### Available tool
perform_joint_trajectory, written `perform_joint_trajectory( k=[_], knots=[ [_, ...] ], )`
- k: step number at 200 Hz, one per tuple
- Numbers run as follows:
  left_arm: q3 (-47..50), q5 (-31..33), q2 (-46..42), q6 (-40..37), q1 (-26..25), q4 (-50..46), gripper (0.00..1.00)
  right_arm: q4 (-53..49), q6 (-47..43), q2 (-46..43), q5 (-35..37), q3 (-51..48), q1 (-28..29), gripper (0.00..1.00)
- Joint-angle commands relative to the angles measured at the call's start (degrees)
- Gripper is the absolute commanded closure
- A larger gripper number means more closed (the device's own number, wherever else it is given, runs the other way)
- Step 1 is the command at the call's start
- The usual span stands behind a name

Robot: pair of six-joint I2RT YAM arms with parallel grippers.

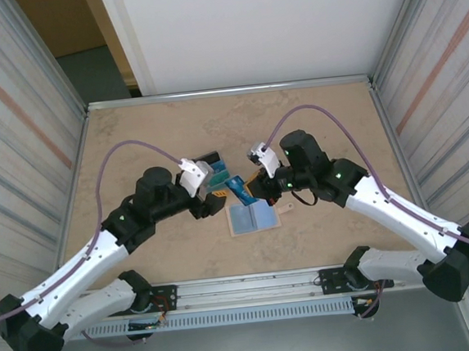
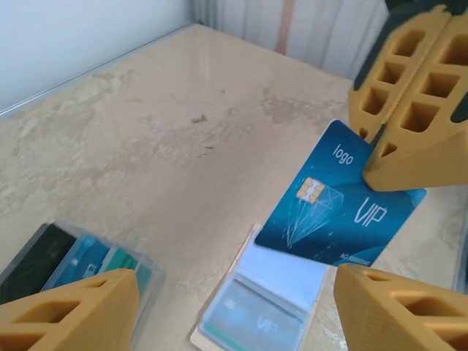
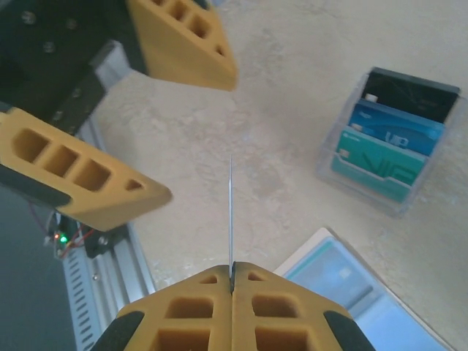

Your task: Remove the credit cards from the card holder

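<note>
The card holder (image 1: 252, 217) lies open on the table, light-blue inner faces up, with a VIP card showing behind its clear pocket (image 2: 256, 316). My right gripper (image 1: 257, 188) is shut on the edge of a dark blue credit card (image 2: 342, 199) and holds it in the air above the holder's far side. In the right wrist view that credit card (image 3: 231, 212) shows edge-on, rising from the closed right gripper (image 3: 232, 273). My left gripper (image 2: 234, 314) stands open just left of the card, beyond the holder's far left corner, with nothing between its fingers (image 3: 80, 175).
A clear plastic stand (image 3: 391, 142) with black, blue and teal cards sits on the table left of the holder, close to the left fingers (image 2: 73, 311). Metal walls enclose the table (image 1: 337, 125); an aluminium rail (image 1: 252, 287) runs along its near edge.
</note>
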State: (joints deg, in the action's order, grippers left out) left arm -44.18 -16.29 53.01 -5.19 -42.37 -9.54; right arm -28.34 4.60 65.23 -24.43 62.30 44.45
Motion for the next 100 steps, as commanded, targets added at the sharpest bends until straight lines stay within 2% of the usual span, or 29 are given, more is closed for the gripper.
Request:
perform_joint_trajectory(
  k=[1,57,84,96,100],
  knots=[
    [-1.44,-7.55,1.2,-5.18,0.18,1.28,0.3,-3.55,-4.15,1.3,-1.49,2.69,0.95,0.97],
    [-4.36,-14.4,5.84,-8.08,0.18,0.27,0.49,-5.21,-6.15,3.19,-2.55,5.01,1.66,0.97],
    [-5.06,-16.29,7.65,-8.51,0.18,0.38,0.68,-5.59,-6.69,3.57,-3.15,5.44,1.71,0.96],
    [-5.46,-16.48,8.37,-8.61,0.19,0.15,0.71,-5.59,-6.74,3.59,-2.97,5.43,1.78,0.96],
    [-5.55,-16.42,8.52,-8.67,0.19,0.11,0.75,-5.6,-6.83,3.59,-2.93,5.45,1.75,0.96]
  ],
)
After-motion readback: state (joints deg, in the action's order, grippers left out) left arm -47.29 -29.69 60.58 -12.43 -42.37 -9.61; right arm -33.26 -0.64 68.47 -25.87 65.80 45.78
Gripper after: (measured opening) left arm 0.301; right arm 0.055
